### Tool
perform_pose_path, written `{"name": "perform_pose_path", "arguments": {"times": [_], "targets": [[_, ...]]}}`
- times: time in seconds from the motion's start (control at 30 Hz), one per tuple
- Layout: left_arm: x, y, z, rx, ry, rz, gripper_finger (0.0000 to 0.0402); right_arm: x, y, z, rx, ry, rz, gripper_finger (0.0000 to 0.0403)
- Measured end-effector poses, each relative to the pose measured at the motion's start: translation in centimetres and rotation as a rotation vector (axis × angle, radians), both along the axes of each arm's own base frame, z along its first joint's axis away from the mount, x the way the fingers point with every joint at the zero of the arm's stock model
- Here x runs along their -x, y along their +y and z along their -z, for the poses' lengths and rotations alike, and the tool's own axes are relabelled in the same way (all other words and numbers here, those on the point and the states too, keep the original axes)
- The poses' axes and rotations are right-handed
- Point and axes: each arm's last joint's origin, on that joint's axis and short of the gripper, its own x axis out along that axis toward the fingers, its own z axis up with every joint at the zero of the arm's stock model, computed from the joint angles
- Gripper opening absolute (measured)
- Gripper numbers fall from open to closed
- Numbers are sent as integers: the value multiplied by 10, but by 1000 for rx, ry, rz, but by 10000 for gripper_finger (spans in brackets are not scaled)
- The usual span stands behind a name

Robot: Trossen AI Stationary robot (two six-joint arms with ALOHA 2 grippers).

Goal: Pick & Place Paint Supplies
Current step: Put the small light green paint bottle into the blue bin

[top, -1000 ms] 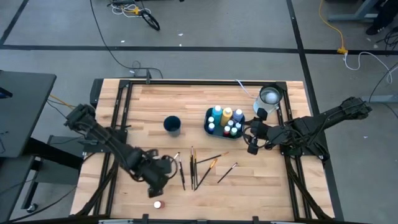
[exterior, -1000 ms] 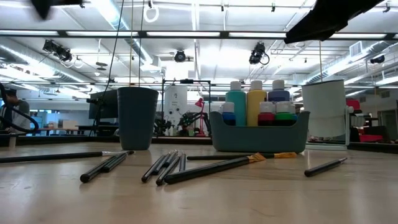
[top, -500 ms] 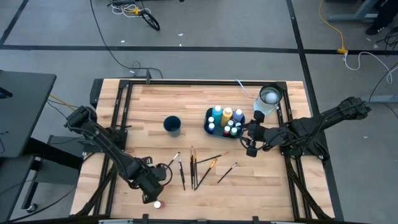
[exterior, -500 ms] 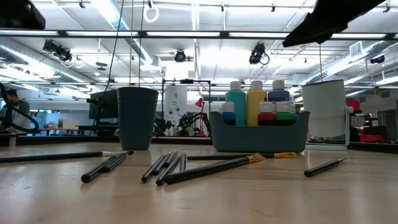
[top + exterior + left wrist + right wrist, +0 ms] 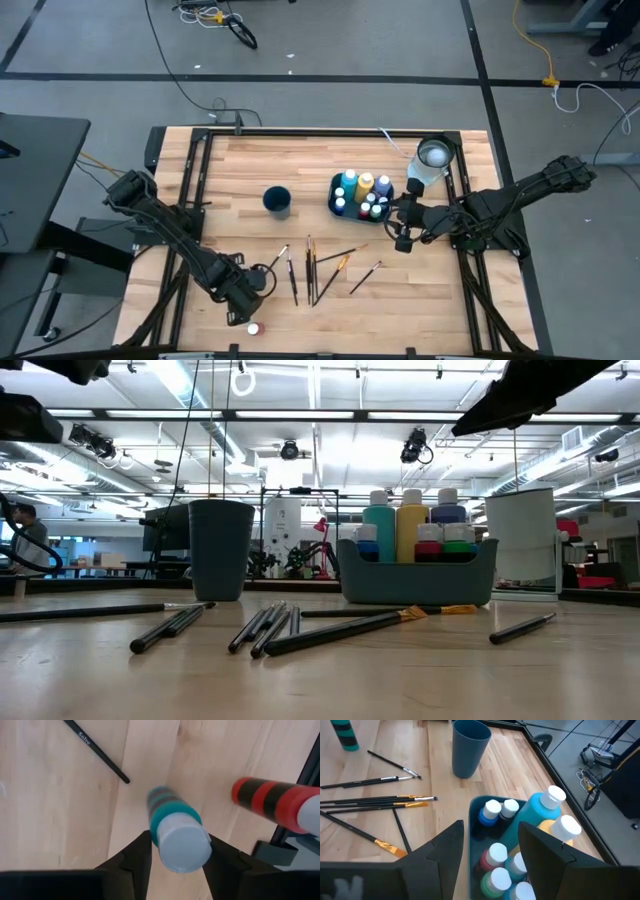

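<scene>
The table [image 5: 240,165] is a pale butcher-block top of long wooden strips, framed by dark rails, standing on a grey floor crossed by black lines and trailing cables. Seen level across the wood, the room behind is a big workshop with bright ceiling strip lights, hanging rigs, and a person [image 5: 25,530] far off at the left edge. Near the front left corner the left gripper [image 5: 175,855] points down at the wood, its two dark fingers standing on either side of a teal bottle [image 5: 172,827] with a white cap; whether they are pressing it yet I cannot tell. A red bottle [image 5: 254,328] stands upright just beside it, close to the table's front edge. Several thin dark paintbrushes [image 5: 312,268] lie scattered across the middle of the front half, some in a loose bundle, one with an orange tip. Behind them stands a dark blue cup [image 5: 277,201], and to its right a blue-grey caddy [image 5: 335,193] packed with white-capped bottles. A white container [image 5: 432,156] sits near the far right corner. The right gripper [image 5: 490,850] hovers just beside the caddy's right side, its fingers spread apart and holding nothing.
</scene>
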Motion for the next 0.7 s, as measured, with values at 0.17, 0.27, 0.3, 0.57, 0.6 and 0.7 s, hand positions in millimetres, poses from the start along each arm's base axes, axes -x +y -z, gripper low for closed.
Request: {"name": "perform_pose_path", "arguments": {"times": [0.17, 0.27, 0.3, 0.57, 0.6, 0.7], "targets": [[-1, -1, -1, 5, -19, -2, 145, 0, 0, 0, 0, -1, 0, 191], [-2, -1, -1, -6, -39, -18, 156, 0, 0, 0, 0, -1, 0, 191], [-3, -1, -1, -5, -47, -20, 159, 0, 0, 0, 0, -1, 0, 191], [-13, -5, -4, 2, -178, 7, 184, 0, 0, 0, -1, -5, 0, 191], [-15, -4, -4, 2, -196, 16, 188, 0, 0, -1, -2, -9, -1, 191], [-23, -2, -7, -11, -271, 32, 199, -1, 0, -2, -4, -21, -2, 191]]}}
